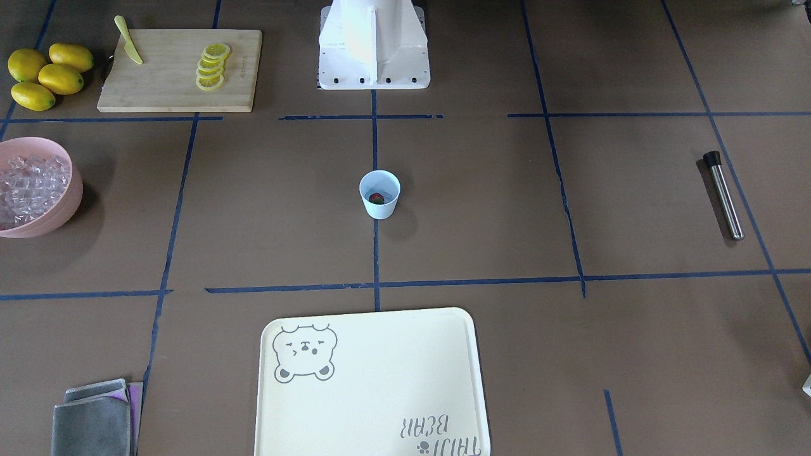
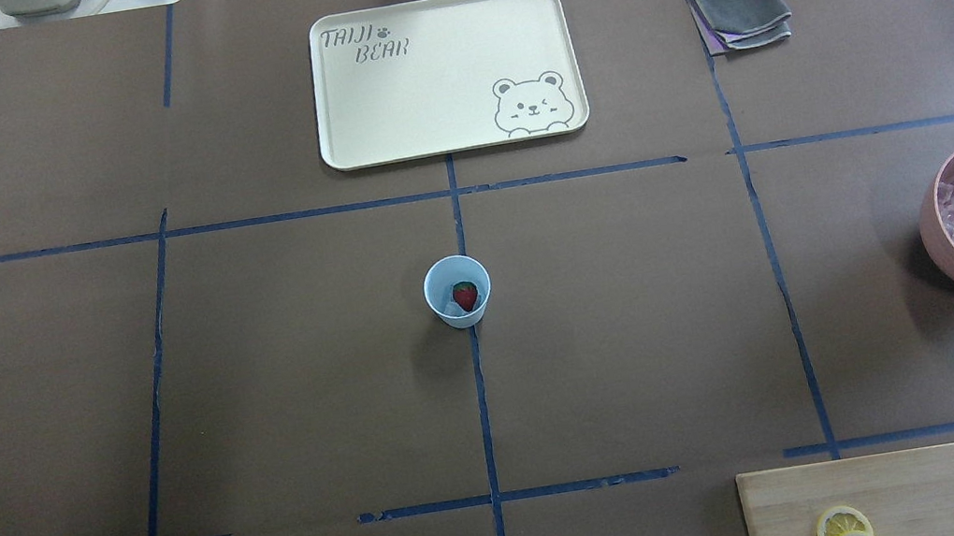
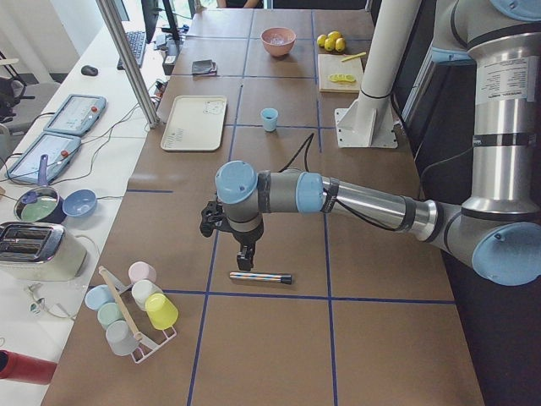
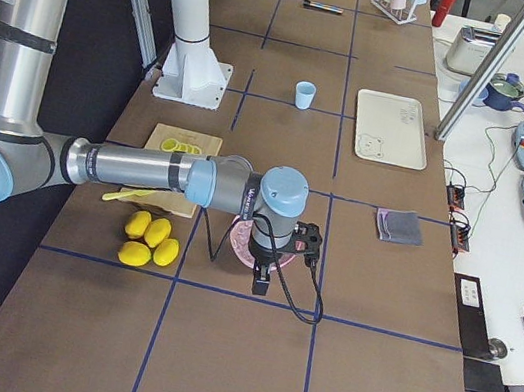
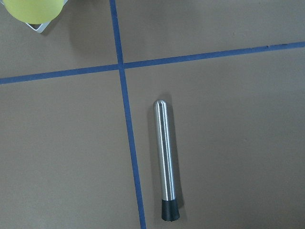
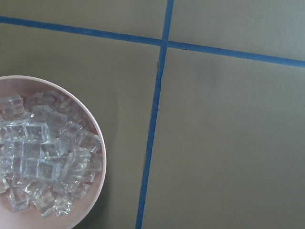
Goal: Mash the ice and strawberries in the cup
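Observation:
The pale-blue cup (image 2: pixel 458 292) stands upright at the table's centre with a dark-red strawberry (image 2: pixel 465 295) inside. Clear ice (image 6: pixel 43 162) fills a pink bowl (image 2: pixel 944 227) on the robot's right side; I cannot tell whether ice lies in the cup. A steel muddler with a black tip (image 5: pixel 165 157) lies flat on the robot's left side. My left gripper (image 3: pixel 245 258) hangs just above the muddler; its wrist view shows no fingers, so open or shut I cannot tell. Over the bowl's edge hovers my right gripper (image 4: pixel 260 282), its state likewise unclear.
A cream bear tray (image 2: pixel 445 74) lies beyond the cup. On the right are a cutting board (image 1: pixel 180 69) with lemon slices (image 1: pixel 212 65) and a yellow knife (image 1: pixel 128 48), whole lemons (image 1: pixel 47 75) and a folded grey cloth (image 2: pixel 739 7). A cup rack (image 3: pixel 133 306) stands far left.

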Available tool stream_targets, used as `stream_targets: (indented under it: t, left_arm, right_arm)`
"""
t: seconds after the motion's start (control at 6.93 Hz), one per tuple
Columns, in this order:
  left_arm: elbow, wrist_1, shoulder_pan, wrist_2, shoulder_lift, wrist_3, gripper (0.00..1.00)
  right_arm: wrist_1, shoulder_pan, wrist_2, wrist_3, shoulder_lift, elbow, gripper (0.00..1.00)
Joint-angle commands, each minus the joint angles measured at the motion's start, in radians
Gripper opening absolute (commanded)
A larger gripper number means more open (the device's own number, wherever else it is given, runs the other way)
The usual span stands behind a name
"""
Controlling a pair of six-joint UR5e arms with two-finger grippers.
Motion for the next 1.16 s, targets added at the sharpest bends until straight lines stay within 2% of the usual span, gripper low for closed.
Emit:
stream_targets:
  t: [0.0,0.29,1.01]
  left_arm:
    - [-0.027,0.001,0.002,0.031,0.030,-0.017,1.00]
    - [-0.080,-0.003,-0.001,0.033,0.076,-0.007,1.00]
    - [-0.053,-0.004,0.011,0.033,0.067,-0.013,1.00]
  right_arm:
    - [0.001,0.000,0.001,-0.003,0.001,-0.009,1.00]
    - [0.001,0.000,0.044,0.000,-0.005,0.001,1.00]
    - [0.001,-0.007,0.061,-0.003,-0.002,-0.035,0.99]
